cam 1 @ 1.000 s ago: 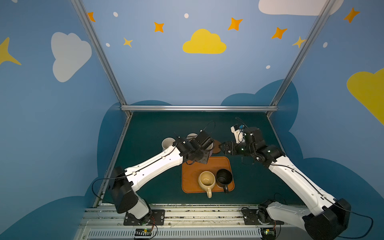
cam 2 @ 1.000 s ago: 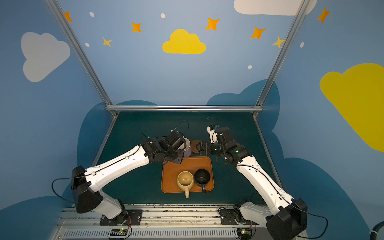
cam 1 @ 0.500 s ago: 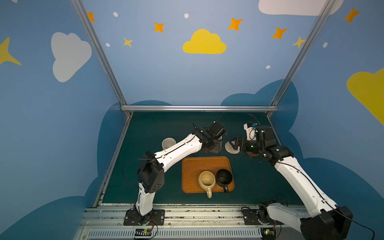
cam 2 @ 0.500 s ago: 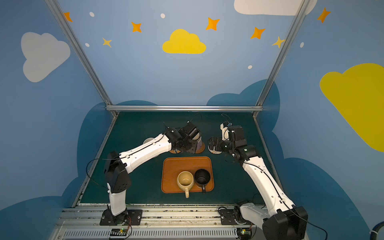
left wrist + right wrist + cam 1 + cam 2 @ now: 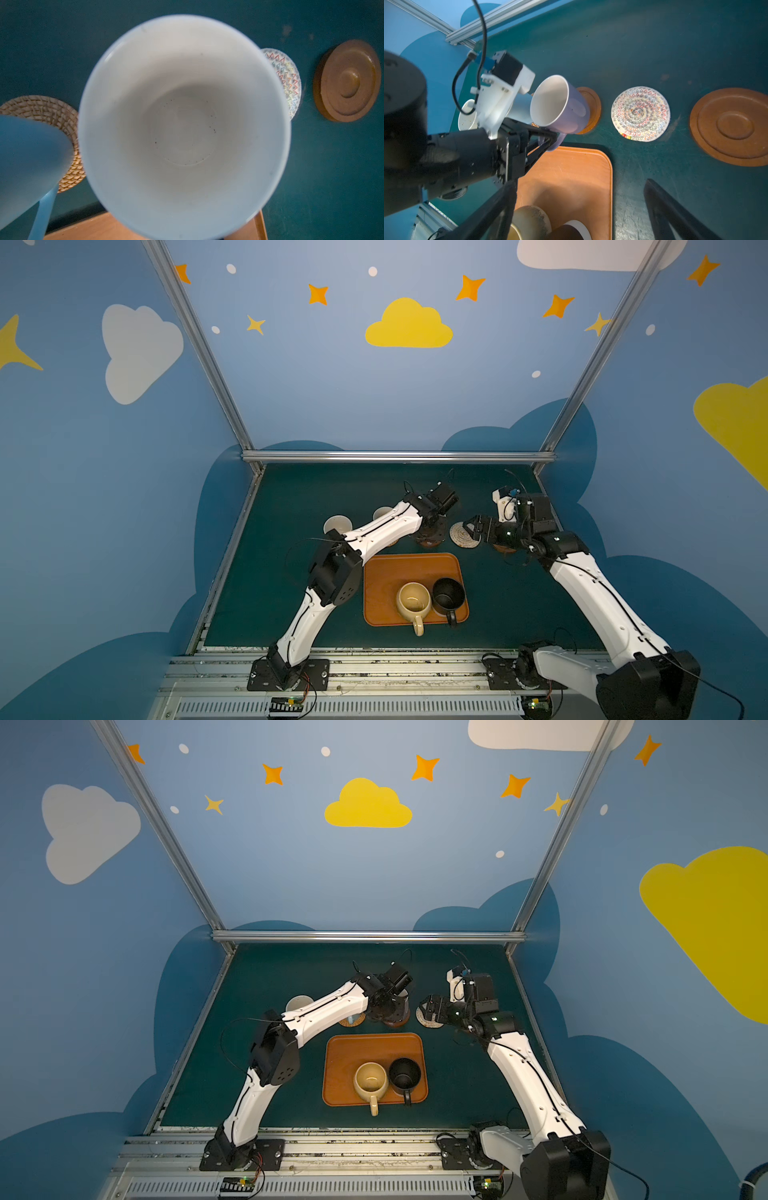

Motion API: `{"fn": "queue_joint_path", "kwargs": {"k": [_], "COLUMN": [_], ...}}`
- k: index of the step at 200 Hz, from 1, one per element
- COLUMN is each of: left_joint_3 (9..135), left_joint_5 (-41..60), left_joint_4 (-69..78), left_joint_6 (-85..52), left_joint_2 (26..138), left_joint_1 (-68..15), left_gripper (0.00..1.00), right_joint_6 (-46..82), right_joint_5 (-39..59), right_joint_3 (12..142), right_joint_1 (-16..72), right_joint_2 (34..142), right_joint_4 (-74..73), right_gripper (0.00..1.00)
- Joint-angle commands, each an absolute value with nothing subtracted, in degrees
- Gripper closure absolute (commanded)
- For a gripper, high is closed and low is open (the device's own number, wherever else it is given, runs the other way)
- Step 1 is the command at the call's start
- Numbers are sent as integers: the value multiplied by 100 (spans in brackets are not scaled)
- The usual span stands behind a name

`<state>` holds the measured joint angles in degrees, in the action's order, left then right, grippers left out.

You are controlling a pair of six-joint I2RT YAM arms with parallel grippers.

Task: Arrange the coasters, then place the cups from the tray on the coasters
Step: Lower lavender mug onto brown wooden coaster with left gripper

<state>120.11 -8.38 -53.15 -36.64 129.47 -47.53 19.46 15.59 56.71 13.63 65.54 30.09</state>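
Observation:
My left gripper (image 5: 549, 138) is shut on the handle of the lavender cup (image 5: 560, 106), whose base meets a brown wooden coaster (image 5: 592, 110) beyond the tray (image 5: 571, 176). From the left wrist view I look into this cup (image 5: 185, 124); it hides the jaws. The grey-white woven coaster (image 5: 640, 113) and a second wooden coaster (image 5: 733, 126) lie bare to its right. My right gripper (image 5: 469, 529) hangs open over the woven coaster (image 5: 459, 537). The yellow-beige cup (image 5: 413, 601) and black cup (image 5: 449, 595) stand on the tray (image 5: 411, 568). The light blue cup (image 5: 27, 162) stands on the rattan coaster (image 5: 52, 116).
A speckled white cup (image 5: 337, 524) stands at the left end of the row. The left forearm (image 5: 374, 531) stretches over the cups on the left. An aluminium rail (image 5: 395, 456) and blue walls close the back and sides.
The left arm carried the lavender cup right and back to the wooden coaster, its elbow folding up. The right gripper drew back to the right, over the woven coaster, and stayed open.

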Motion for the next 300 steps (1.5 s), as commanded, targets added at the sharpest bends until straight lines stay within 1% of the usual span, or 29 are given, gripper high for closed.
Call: {"fn": "queue_joint_path", "kwargs": {"k": [1,45,82,140,200,270,290,300], "left_joint_3": [12487,12594,12598,12619,12624,12615,12779,12842], "left_joint_5": [-1024,-1407,-1390,-1667,-1468,-1491,-1569,-1602], "left_joint_4": [-5351,-5370,-5382,-5475,-5449,-5532,-5708,-5770], "left_joint_6": [-3881,-3878,-3943,-3832,-3945,-4034,-4108,-4147], "left_joint_2": [13026,13239,13363,13388,13505,13584,13672,13697], "left_joint_1": [-4746,-4812,-4816,-4847,-4880,-4937,-4948,-4942], "left_gripper": [97,97,97,97,97,96,93,89], "right_joint_6": [1960,1952,1939,1906,1857,1820,1819,1819], "right_joint_5": [1678,1722,1745,1791,1742,1714,1705,1704], "right_joint_3": [5547,5546,5590,5412,5414,5370,5370,5361], "right_joint_1": [1333,1327,1318,1310,1301,1292,1284,1284], "right_joint_2": [6513,6495,6498,6493,6424,6390,6366,6364], "right_joint_4": [2937,2962,3009,2984,3018,3023,3032,3031], "right_gripper": [5,5,5,5,5,5,5,5]}}
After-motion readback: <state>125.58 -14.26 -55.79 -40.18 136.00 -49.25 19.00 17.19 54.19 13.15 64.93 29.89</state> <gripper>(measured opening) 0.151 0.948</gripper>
